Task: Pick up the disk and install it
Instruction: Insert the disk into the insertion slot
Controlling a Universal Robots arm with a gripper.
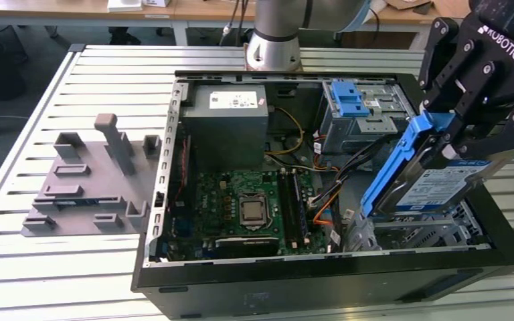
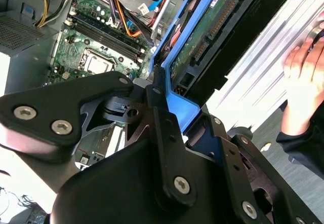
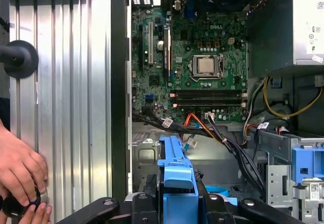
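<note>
The disk [image 1: 438, 182], silver with a white-and-blue label and blue rails, hangs tilted over the metal drive cage [image 1: 417, 231] at the front of the open computer case [image 1: 328, 281], on the exterior view's right. My black gripper [image 1: 458, 142] is shut on its upper end. The second wrist view shows the fingers [image 2: 162, 112] clamped on the blue rail [image 2: 174, 105] beside the disk's green circuit-board underside [image 2: 202, 36]. In the first wrist view the blue rail [image 3: 174, 168] stands between the jaws, pointing toward the case interior.
Inside the case are the motherboard [image 1: 248, 207], a grey power-supply box [image 1: 230, 117], a blue-fronted drive bay [image 1: 351, 100] and loose cables [image 1: 328, 200]. A grey plastic stand [image 1: 88, 180] sits on the slatted table at the exterior view's left. A person's hand [image 3: 20, 173] holds something beside the case.
</note>
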